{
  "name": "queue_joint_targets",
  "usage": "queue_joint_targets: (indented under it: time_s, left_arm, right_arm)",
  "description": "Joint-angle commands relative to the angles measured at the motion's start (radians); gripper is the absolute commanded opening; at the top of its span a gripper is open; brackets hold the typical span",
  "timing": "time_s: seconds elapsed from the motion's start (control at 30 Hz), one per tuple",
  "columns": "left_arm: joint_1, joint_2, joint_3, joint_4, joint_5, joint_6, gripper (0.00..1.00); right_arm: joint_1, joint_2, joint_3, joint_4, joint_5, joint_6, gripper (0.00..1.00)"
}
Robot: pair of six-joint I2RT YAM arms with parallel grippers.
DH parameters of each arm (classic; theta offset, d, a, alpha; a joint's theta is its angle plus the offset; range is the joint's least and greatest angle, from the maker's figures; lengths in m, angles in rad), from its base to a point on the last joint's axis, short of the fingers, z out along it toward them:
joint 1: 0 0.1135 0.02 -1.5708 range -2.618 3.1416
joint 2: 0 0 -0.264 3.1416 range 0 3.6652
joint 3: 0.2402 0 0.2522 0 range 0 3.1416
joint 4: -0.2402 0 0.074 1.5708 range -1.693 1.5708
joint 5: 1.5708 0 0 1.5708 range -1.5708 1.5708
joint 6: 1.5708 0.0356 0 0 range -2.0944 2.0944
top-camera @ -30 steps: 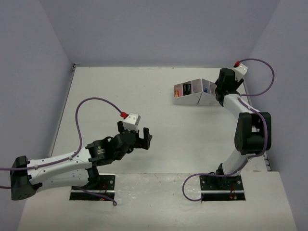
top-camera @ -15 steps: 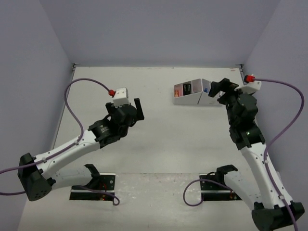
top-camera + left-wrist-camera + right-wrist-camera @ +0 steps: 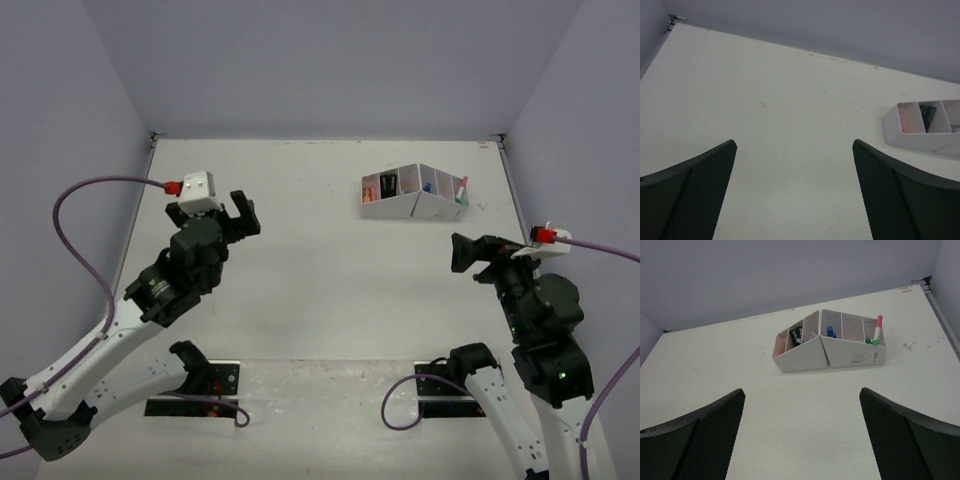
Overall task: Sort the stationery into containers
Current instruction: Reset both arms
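- Your right gripper [image 3: 465, 255] has drawn back from the white organizer [image 3: 850, 357]; its fingers are spread wide, holding nothing.
- Your left gripper [image 3: 243, 212] has swung to the far left, also spread and empty.
- A pink-capped pen [image 3: 878, 326] stands upright in the organizer's rightmost compartment, far right on the table [image 3: 330, 280].

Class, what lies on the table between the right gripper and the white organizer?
Nothing: the stretch of table between the right gripper and the white organizer is bare, as the right wrist view shows.
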Motion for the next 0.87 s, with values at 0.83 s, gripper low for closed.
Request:
queue_joint_targets:
  time_s: [0.83]
  left_arm:
    - [0.006, -0.296, -0.09, -0.118, 0.052, 0.091, 1.0]
  right_arm:
    - [0.01, -0.067, -0.09, 0.015, 0.035, -0.012, 0.99]
